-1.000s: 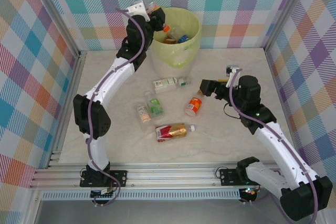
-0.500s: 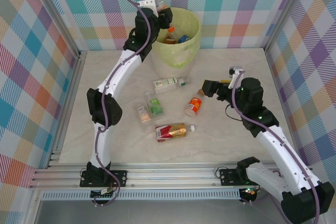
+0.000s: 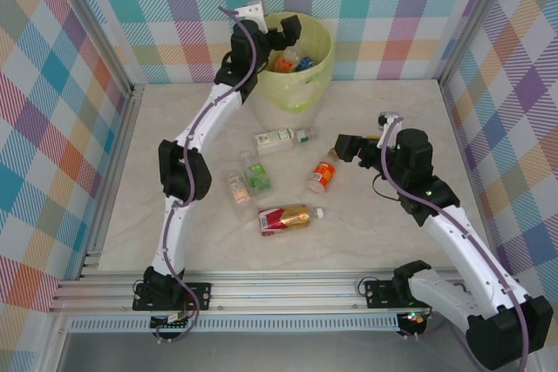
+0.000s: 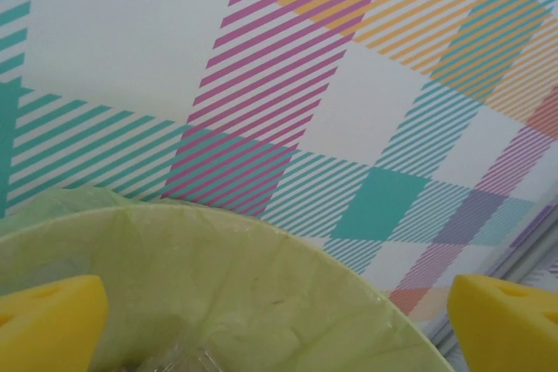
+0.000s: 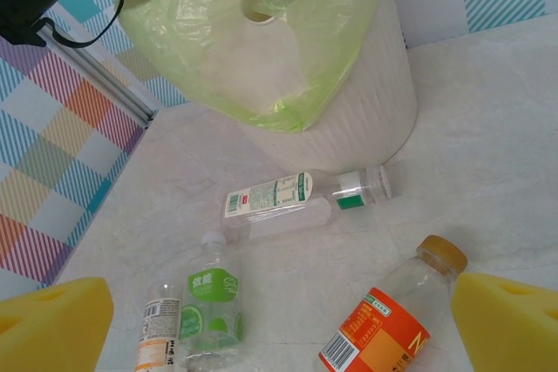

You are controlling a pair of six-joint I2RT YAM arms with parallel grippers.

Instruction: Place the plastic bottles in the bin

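Your right tool is the one placed for the next pick. Its yellow pads stand wide apart with nothing between them. The orange-labelled bottle lies on the tabletop just below and ahead of it, nearer the right pad than the left. Its long axis runs on a slant: yellow cap away from the tool and to the right, base toward you. That is oblique to the line between the pads, so I judge you will need a turn of the wrist to close across the body.

Further ahead, the white-and-green-labelled bottle lies almost crosswise by the foot of the bin. The green-labelled bottle sits ahead and to the left.

Your left tool hangs over the bin's mouth, well away from these bottles, pads spread wide and empty.
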